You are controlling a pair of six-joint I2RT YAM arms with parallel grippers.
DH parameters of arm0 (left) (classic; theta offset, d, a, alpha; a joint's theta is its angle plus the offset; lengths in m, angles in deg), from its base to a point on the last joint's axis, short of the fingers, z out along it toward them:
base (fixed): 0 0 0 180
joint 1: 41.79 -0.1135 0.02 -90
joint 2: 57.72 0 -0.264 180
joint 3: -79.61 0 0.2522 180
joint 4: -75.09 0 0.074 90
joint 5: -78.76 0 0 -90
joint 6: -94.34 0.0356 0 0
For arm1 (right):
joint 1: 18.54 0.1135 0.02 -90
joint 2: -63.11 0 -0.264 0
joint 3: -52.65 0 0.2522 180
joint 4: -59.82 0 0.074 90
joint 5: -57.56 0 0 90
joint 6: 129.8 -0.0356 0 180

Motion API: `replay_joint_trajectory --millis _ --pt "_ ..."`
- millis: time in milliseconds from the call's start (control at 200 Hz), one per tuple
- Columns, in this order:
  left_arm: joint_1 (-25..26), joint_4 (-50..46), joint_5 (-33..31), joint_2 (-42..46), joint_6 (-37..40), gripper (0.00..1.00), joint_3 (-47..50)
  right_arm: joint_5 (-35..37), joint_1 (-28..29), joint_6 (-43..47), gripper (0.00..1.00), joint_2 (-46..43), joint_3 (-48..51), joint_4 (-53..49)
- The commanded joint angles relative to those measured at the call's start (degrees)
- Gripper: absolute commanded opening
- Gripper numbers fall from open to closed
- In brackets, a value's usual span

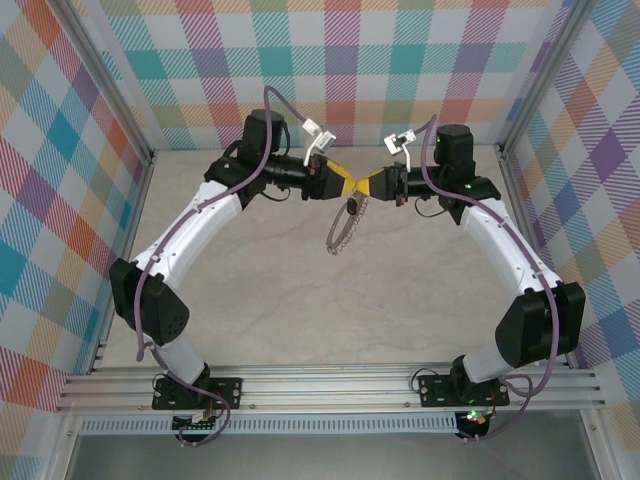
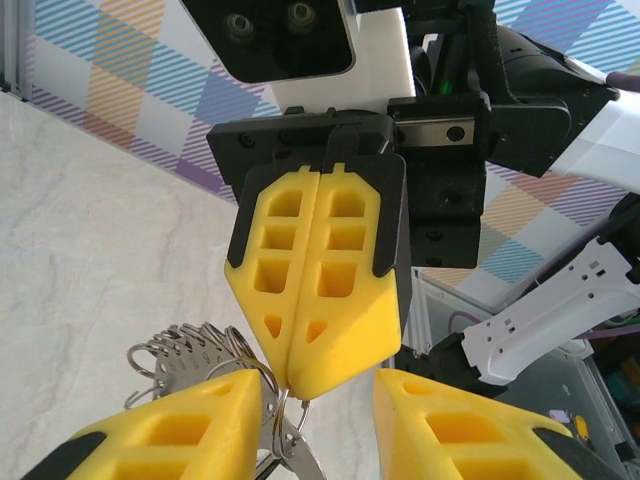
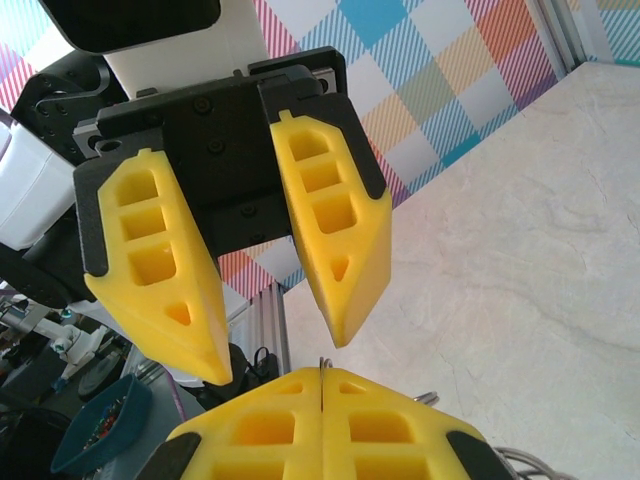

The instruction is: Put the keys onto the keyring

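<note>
Keyring (image 2: 190, 352) hangs from the tip of the right pincer (image 2: 297, 380), whose jaws are pressed together on what looks like its thin wire. Scalloped loops bunch just beside the left pincer (image 3: 278, 350). Left pincer jaws stand spread, tip to tip with the right one, gripping nothing. Black key (image 1: 352, 207) sits just below both tips, against the ring; threaded or not, cannot tell.

Risks: the hold is at the very tip, so a nudge from the left pincer could twist or drop the ring. Closing on loops instead of the key would snag.
</note>
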Motion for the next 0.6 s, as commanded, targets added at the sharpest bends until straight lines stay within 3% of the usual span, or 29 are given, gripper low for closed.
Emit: replay_joint_trajectory --millis 0,295,595 --pt "0.4 0.6 2.6 -0.6 0.4 0.35 0.6 -0.8 -0.4 0.2 0.00 -0.3 0.3 1.9" --pt "0.6 0.1 3.9 -1.0 0.9 0.33 1.4 -0.7 -0.4 -0.1 0.00 -0.3 0.3 2.1" --pt "0.9 1.0 4.3 -1.1 0.7 0.19 1.6 -0.5 -0.4 -0.5 0.00 -0.1 0.4 2.7"
